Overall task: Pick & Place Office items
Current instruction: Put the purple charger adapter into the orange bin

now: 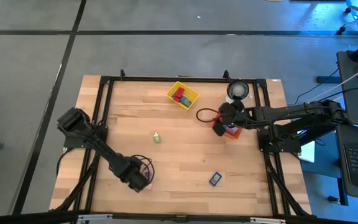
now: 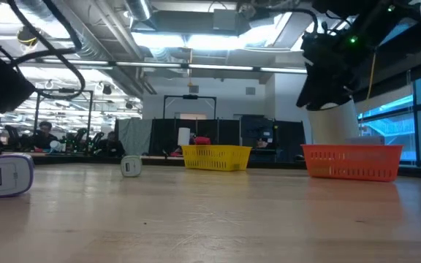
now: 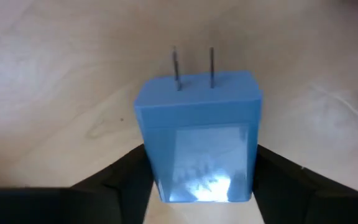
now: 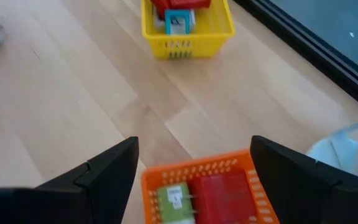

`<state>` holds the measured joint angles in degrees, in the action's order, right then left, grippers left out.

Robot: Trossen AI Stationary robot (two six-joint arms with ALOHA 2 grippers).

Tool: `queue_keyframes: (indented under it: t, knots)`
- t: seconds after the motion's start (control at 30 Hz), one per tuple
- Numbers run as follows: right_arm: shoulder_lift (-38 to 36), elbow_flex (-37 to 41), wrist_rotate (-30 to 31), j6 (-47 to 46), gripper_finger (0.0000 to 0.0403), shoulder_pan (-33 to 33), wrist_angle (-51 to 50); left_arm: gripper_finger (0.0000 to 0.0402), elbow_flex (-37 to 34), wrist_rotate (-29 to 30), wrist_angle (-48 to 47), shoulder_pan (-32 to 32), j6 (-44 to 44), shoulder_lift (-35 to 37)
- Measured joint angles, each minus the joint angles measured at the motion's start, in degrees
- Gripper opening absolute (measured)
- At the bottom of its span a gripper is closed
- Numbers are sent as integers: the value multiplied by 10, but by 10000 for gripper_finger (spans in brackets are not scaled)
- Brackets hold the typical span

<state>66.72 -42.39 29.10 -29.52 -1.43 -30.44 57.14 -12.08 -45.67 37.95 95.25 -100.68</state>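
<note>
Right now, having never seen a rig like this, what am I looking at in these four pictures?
Two dark robot arms work at a wooden table. One picture looks straight down, one looks level across the tabletop, and one comes from each arm's wrist.

The left hand is down at a lavender-blue plastic block with two metal prongs; whether it grips it is unclear. The right hand hangs open and empty over the orange mesh bin.

Also on the table are a yellow mesh bin, a white round container, a small green piece and a small dark blue piece.
</note>
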Motion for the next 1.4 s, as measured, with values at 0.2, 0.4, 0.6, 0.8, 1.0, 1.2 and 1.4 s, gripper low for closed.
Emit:
queue_keyframes:
  t: [0.2,0.4,0.6,0.8,1.0,1.2,1.4]
  knots:
    - [0,0,0,-4,313,0,39,206,0,5,-21,-38,-48,19]
    - [0,0,-1,-17,313,0,52,206,0,23,-86,-98,-103,54]
    - [0,0,-17,-95,313,0,52,206,0,118,-85,-184,-158,127]
    - [0,0,-33,-196,313,0,66,206,0,250,29,-255,-278,210]
    - [0,0,-70,-213,313,-1,169,206,0,363,229,-287,-456,257]
    - [0,0,-121,-211,313,0,359,212,0,432,387,-299,-646,253]
    - [0,0,-165,-214,313,0,459,217,0,476,445,-315,-711,233]
